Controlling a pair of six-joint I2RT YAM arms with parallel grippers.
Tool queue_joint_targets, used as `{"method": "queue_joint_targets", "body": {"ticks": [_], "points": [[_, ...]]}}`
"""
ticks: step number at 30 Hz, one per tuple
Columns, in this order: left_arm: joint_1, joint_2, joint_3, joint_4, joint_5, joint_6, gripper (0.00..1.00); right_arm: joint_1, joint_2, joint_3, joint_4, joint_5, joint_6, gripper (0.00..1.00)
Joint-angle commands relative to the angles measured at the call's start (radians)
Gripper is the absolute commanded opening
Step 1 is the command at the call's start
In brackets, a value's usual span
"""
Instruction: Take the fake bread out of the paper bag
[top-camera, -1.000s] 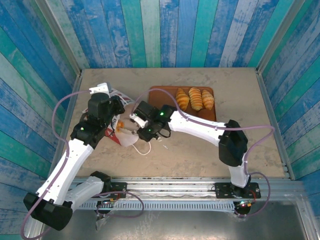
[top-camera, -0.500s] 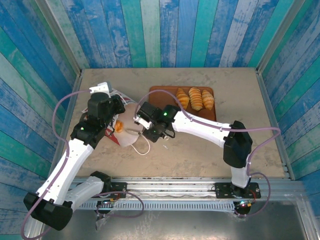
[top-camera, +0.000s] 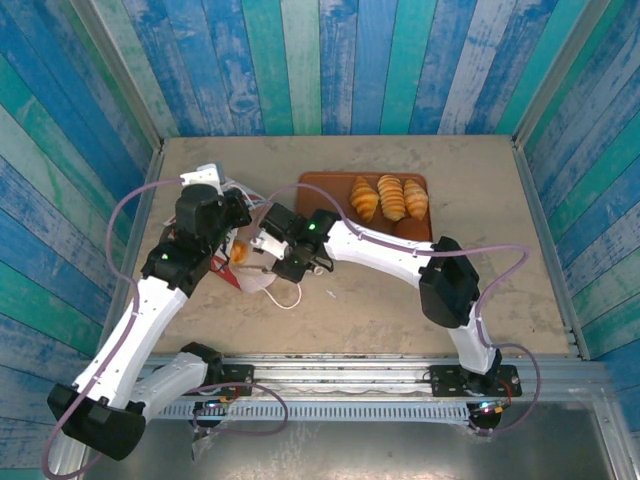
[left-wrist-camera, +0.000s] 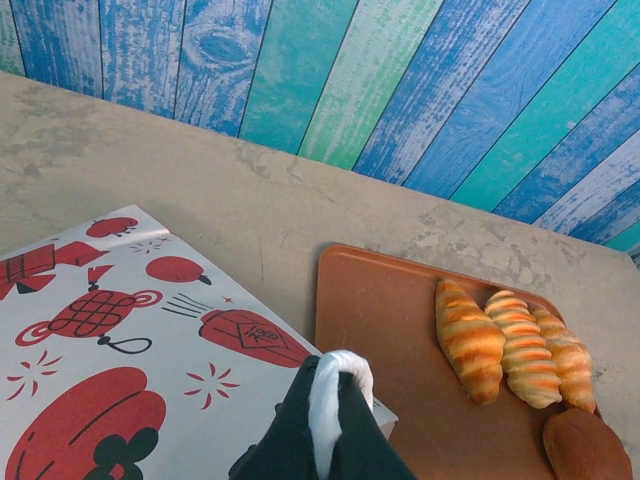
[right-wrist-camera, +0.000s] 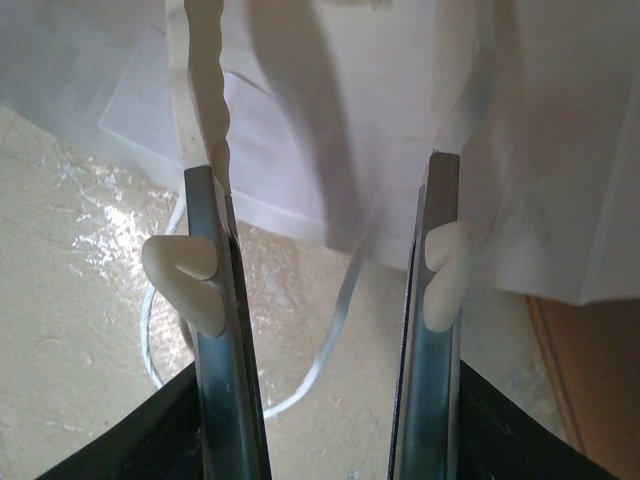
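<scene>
Tan tabletop (top-camera: 400, 290), right end effector (right-wrist-camera: 324, 165) wider, nearer paper bag (left-wrist-camera: 110, 350) mouth

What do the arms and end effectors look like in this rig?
The left arm and right arm both have white link shells, black joint housings and a small green light near the wrist. A lilac cable loops loosely off each. The right end effector has two flat bare-metal fingers with cream rubbery nubs. The left end effector looks black.
</scene>
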Motion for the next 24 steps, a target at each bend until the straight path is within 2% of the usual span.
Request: {"method": "queue_joint_targets", "body": {"ticks": [1,18,24], "points": [[-0.002,0.007,0.026,0.013,0.005,0.018,0.0,0.007,0.038,0.058,0.032,0.003,-0.028,0.55],[-0.003,0.005,0.019,0.024,0.02,0.005,0.0,0.006,0.148,0.15,0.019,0.025,-0.015,0.57],[-0.003,-0.008,0.013,0.015,-0.001,0.004,0.0,0.007,0.136,0.138,0.01,0.015,-0.01,0.49]]}}
